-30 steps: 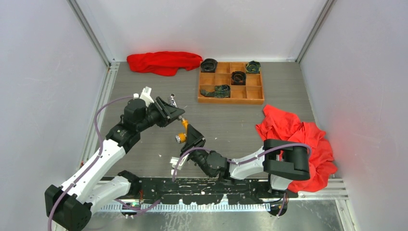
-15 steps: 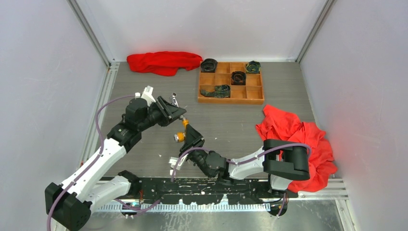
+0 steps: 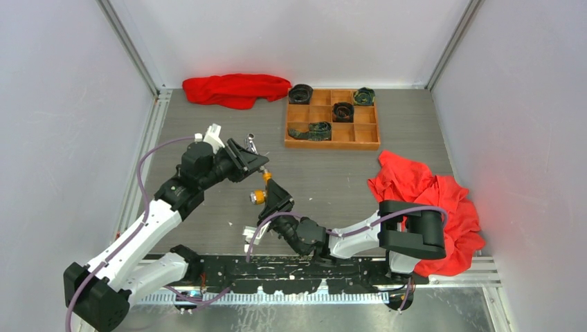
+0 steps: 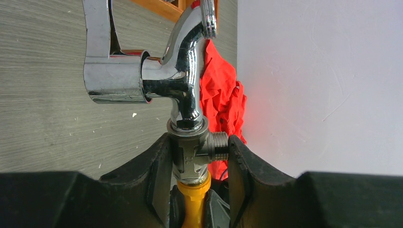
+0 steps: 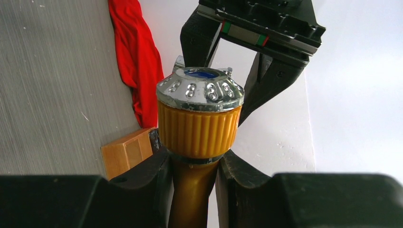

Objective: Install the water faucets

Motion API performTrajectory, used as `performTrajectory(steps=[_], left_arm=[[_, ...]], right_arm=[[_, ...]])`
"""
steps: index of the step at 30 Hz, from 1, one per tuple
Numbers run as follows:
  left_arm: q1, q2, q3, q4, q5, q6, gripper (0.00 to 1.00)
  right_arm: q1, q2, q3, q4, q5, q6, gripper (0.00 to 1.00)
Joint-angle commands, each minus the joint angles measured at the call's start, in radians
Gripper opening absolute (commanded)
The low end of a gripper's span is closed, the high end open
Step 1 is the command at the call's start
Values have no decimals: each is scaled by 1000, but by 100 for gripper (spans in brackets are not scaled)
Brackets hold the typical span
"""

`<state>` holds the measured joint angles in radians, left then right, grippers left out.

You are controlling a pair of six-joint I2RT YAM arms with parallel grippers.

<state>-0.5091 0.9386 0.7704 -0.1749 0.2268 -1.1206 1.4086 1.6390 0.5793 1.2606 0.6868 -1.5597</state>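
Note:
The silver water faucet [image 4: 183, 71], shiny with a flat handle, rises from a grey tee fitting [image 4: 192, 152]. My left gripper [image 4: 197, 156] is shut on that fitting. The orange-yellow faucet [image 4: 194, 204] joins the fitting from below. Its ribbed knob with a chrome cap [image 5: 198, 128] fills the right wrist view. My right gripper [image 5: 192, 175] is shut on the stem just under the knob. From above, both grippers meet over the table's left middle: the left gripper [image 3: 253, 160], the right gripper [image 3: 270, 195], the orange-yellow faucet [image 3: 264, 180] between them, the silver faucet [image 3: 249, 142] sticking up.
A wooden compartment tray [image 3: 332, 145] with dark rolled items stands at the back. One red cloth [image 3: 235, 88] lies at the back left. A second red cloth [image 3: 429, 194] is bunched at the right, by the right arm's base. White walls close three sides.
Both grippers and the joined faucets have barely shifted; the grips are unchanged.

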Motion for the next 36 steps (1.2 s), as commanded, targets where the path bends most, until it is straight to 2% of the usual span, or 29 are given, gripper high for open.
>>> performTrajectory(steps=[1, 36], left_arm=[[-36, -35, 33, 40, 106, 0, 0], [-58, -57, 0, 38, 104, 30, 0]], right_arm=[[-10, -17, 21, 94, -3, 19, 1], [27, -49, 56, 74, -19, -80, 1]])
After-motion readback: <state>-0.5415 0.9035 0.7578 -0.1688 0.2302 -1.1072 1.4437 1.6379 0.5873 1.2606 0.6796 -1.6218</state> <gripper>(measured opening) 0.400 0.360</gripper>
